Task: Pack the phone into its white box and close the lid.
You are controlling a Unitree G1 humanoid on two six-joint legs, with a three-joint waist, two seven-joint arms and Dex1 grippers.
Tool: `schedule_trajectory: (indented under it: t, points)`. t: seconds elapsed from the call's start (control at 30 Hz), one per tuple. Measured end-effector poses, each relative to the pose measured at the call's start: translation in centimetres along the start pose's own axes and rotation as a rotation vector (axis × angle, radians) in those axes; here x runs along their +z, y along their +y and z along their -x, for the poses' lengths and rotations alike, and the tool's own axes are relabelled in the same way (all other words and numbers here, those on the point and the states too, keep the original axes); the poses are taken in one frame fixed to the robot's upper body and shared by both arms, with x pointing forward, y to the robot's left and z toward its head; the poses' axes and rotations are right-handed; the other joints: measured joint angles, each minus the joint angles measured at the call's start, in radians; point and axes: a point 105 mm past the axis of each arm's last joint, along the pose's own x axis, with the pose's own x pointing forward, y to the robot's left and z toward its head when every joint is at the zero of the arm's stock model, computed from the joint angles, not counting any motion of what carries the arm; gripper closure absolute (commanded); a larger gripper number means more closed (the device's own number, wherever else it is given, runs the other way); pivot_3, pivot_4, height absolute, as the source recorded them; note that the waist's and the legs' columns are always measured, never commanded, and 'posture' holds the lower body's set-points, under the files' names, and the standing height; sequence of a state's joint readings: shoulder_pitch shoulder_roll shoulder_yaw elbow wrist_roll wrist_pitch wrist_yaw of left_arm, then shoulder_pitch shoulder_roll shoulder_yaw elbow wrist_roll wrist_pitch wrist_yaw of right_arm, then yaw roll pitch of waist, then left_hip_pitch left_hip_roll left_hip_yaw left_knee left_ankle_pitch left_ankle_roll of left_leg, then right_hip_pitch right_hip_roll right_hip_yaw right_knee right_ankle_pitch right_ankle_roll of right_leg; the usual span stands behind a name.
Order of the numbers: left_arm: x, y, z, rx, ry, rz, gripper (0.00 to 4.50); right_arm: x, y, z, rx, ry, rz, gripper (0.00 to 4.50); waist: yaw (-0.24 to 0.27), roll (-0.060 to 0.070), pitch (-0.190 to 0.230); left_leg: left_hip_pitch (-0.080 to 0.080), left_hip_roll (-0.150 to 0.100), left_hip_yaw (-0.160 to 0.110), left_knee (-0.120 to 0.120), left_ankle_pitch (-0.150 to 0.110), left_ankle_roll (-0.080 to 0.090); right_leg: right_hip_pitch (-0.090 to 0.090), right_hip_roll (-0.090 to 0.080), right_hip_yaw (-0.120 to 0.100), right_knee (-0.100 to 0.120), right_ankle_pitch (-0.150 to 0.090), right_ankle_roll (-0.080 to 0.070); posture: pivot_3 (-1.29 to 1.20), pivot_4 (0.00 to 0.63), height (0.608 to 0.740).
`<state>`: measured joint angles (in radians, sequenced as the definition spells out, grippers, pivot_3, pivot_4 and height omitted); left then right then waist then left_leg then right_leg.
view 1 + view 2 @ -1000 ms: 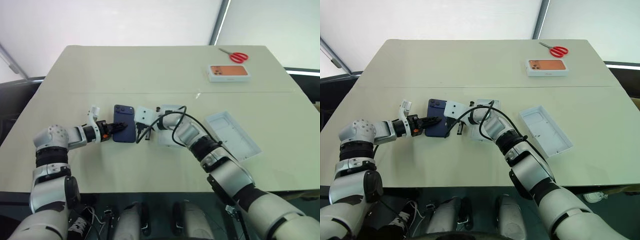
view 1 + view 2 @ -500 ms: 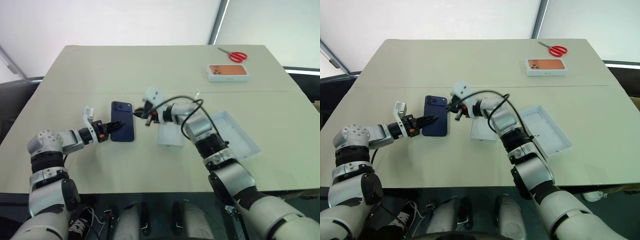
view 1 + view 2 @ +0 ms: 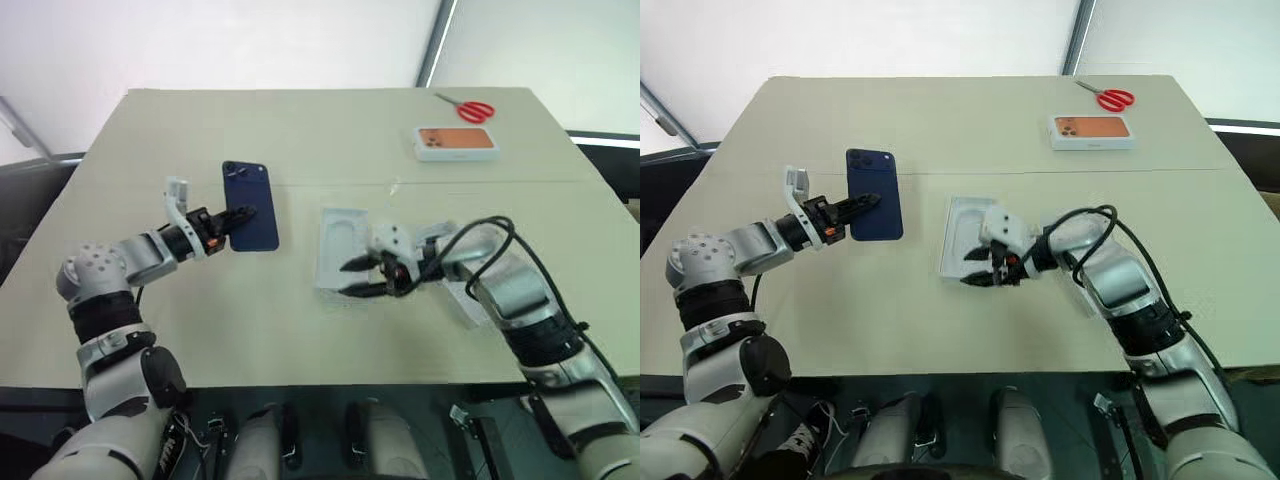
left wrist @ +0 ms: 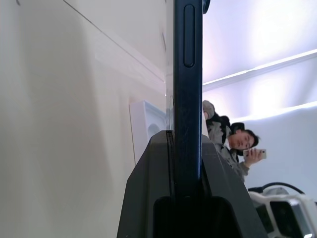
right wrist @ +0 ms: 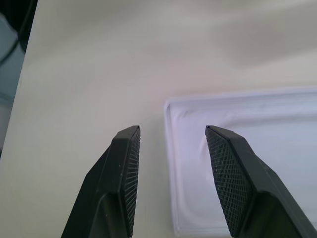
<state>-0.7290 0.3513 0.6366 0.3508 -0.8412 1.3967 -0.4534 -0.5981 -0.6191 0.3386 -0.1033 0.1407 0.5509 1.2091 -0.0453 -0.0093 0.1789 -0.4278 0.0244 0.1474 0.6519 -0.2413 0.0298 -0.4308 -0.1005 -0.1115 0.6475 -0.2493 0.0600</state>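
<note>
The dark navy phone (image 3: pixel 255 190) is held up off the table, back facing me, its camera cluster at the top left. My left gripper (image 3: pixel 243 213) is shut on its lower left edge; the left wrist view shows the phone (image 4: pixel 188 74) edge-on between the fingers (image 4: pixel 148 188). The white box (image 3: pixel 338 235) lies open-side up at the table's middle. My right gripper (image 3: pixel 347 279) hovers open at the box's near end, holding nothing; its fingertips (image 5: pixel 130 148) straddle the box's rim (image 5: pixel 171 163). The lid is hidden under my right forearm.
A box with an orange phone picture (image 3: pixel 457 143) and red-handled scissors (image 3: pixel 468 108) lie at the far right of the table (image 3: pixel 300 130). A person (image 4: pixel 233 144) holding a phone shows beyond the table in the left wrist view.
My left gripper has lifted the phone off the table. My right gripper has left the phone's right edge, swung back right to the box's near end, and opened.
</note>
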Motion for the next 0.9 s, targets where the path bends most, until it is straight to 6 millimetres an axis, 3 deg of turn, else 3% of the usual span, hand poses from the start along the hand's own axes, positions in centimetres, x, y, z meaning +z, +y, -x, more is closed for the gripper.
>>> schedule_trajectory:
  t: [0.27, 0.6, 0.73, 0.77, 0.9]
  points:
    - [-0.7, 0.5, -0.1, 0.018, 0.016, 0.015, 4.5, -0.8, -1.2, -1.2, -0.083, 0.038, 0.062, 2.33, 0.015, -0.008, 0.005, 0.0, 0.002, 0.0, 0.001, 0.003, 0.001, 0.001, 0.002, 0.0, 0.0, 0.0, 0.0, 0.0, 0.15, 0.738]
    - [-0.9, 0.2, -0.2, 0.02, 0.024, 0.006, 4.5, -1.8, -1.4, -1.7, -0.089, 0.073, 0.057, 2.33, 0.032, -0.008, 0.005, 0.0, 0.002, 0.0, 0.002, 0.003, 0.001, 0.001, 0.002, 0.0, 0.0, 0.0, 0.0, 0.0, 0.15, 0.738]
    - [-1.2, 0.2, -0.3, 0.023, 0.03, 0.01, 4.5, -1.5, -1.8, -1.5, -0.103, 0.069, 0.065, 3.91, 0.03, -0.009, 0.005, 0.001, 0.002, 0.0, 0.002, 0.003, 0.001, 0.002, 0.003, -0.001, 0.0, 0.0, 0.0, 0.0, 0.15, 0.738]
    - [-1.3, 0.2, -0.4, 0.025, 0.036, 0.012, 4.5, -1.3, -2.0, -1.3, -0.114, 0.064, 0.073, 4.08, 0.027, -0.009, 0.005, 0.001, 0.002, 0.0, 0.002, 0.003, 0.001, 0.002, 0.003, -0.001, 0.0, 0.0, 0.0, 0.0, 0.15, 0.738]
    - [-1.5, 0.0, -0.5, 0.019, 0.045, 0.015, 4.5, -1.1, -2.1, -1.2, -0.119, 0.063, 0.087, 4.08, 0.026, -0.009, 0.005, 0.002, 0.003, 0.0, 0.002, 0.003, 0.001, 0.003, 0.004, 0.0, 0.0, 0.0, 0.0, 0.0, 0.15, 0.738]
